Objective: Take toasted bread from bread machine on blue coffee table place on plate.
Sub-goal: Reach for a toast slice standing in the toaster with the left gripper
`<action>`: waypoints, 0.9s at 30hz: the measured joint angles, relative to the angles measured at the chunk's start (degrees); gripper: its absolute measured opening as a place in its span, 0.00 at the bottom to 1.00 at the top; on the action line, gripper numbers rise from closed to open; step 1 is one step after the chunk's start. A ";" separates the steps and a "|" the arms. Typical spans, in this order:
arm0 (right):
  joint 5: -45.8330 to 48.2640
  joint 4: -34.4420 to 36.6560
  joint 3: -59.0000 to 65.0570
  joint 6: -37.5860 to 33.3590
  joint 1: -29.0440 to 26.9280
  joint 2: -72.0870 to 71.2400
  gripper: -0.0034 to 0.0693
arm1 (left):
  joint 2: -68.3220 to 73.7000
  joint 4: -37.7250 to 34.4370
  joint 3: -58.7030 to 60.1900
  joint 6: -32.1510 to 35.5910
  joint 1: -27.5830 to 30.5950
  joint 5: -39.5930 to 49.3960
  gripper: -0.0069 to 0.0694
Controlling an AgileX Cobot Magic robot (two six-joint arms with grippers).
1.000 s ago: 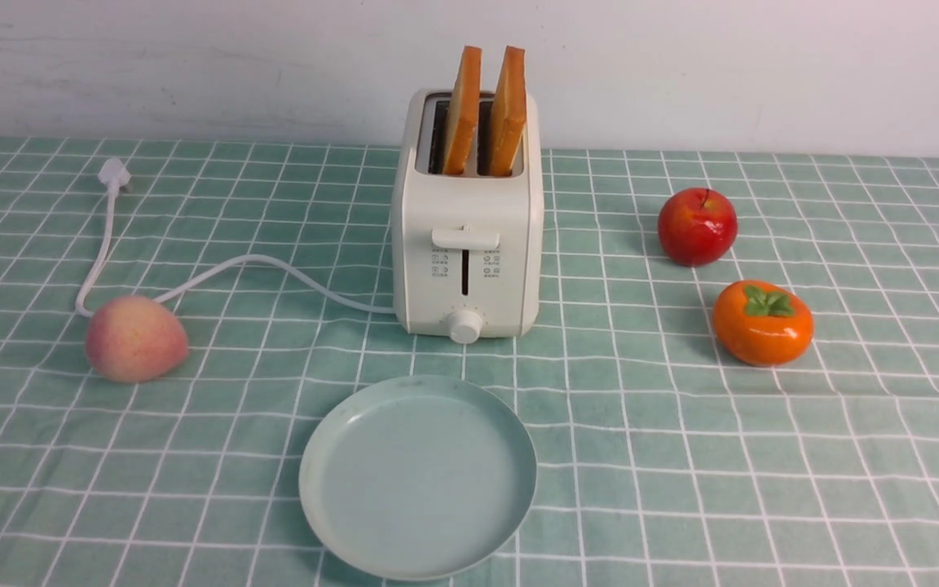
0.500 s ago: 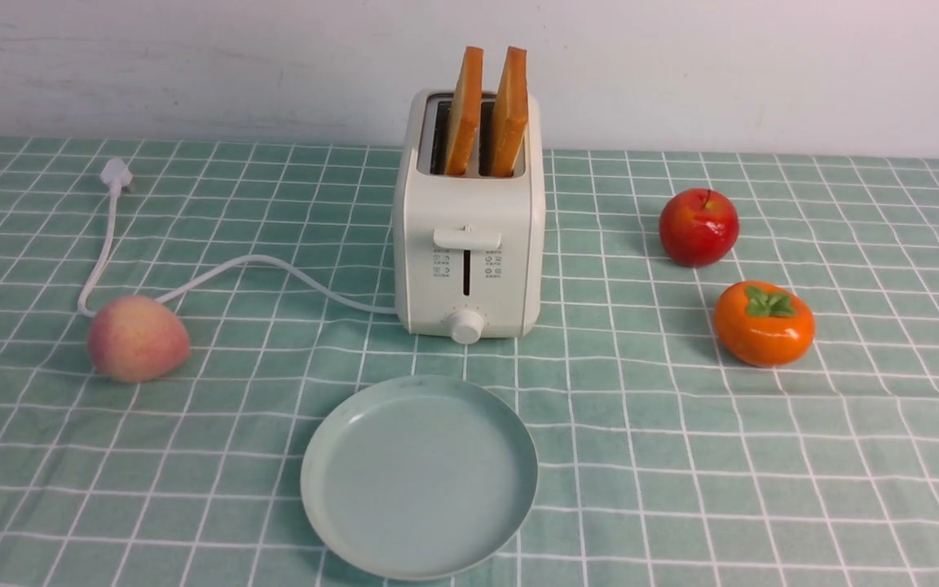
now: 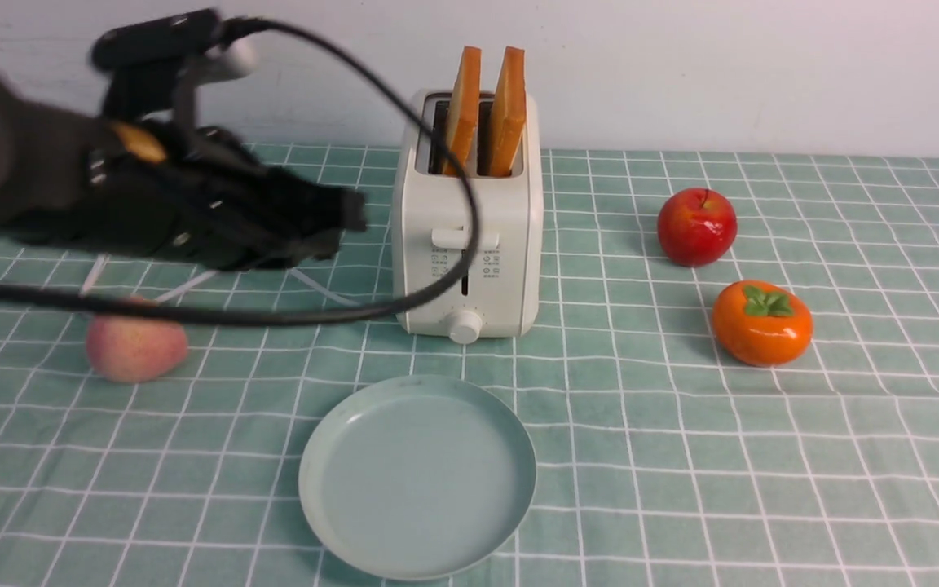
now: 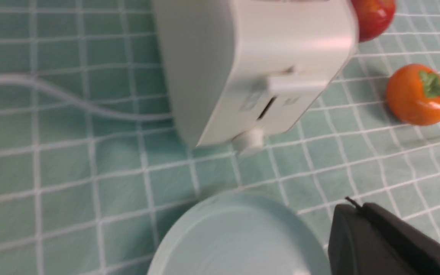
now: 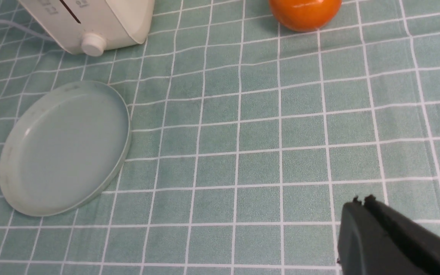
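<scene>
Two slices of toasted bread (image 3: 463, 106) (image 3: 509, 106) stand upright in the slots of the cream-white bread machine (image 3: 467, 244) at the back middle of the green-checked coffee table (image 3: 681, 456). The pale blue-green plate (image 3: 416, 481) lies empty in front of it. My left gripper (image 3: 351, 214) hovers just left of the bread machine at its mid height, blurred, apart from it. In the left wrist view the left gripper (image 4: 351, 206) is shut and empty, over the plate (image 4: 235, 236). My right gripper (image 5: 361, 202) is shut and empty above bare cloth, right of the plate (image 5: 63, 149).
A peach (image 3: 135, 350) lies left of the plate, partly behind my left arm's black cable. The white cord (image 3: 315, 289) runs left from the bread machine. A red apple (image 3: 697, 227) and an orange persimmon (image 3: 761, 322) sit to the right.
My left arm has swung into the front view from the left and now reaches toward the bread machine's left side. The toast, plate and fruit have not moved.
</scene>
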 joint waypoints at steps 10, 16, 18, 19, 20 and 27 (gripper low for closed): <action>-0.94 -0.66 0.00 -1.72 0.00 0.00 0.03 | 20.04 0.51 -24.70 3.04 -1.27 -1.19 0.09; -1.97 -0.62 0.00 -1.82 0.00 0.00 0.04 | 25.98 0.56 -30.09 3.89 -1.27 -5.93 0.29; -2.25 -0.35 0.00 -1.82 0.00 0.00 0.04 | 28.46 0.57 -30.48 3.92 -1.27 -9.43 0.46; -2.32 -0.35 0.00 -1.82 0.00 0.00 0.04 | 29.07 0.62 -30.48 3.92 -1.27 -10.31 0.51; -2.39 -0.20 0.00 -1.82 0.00 0.00 0.04 | 29.80 0.62 -30.48 3.92 -1.27 -11.05 0.56; -2.39 -0.07 0.00 -1.82 0.00 0.00 0.05 | 32.05 0.54 -30.48 3.96 -1.27 -12.89 0.76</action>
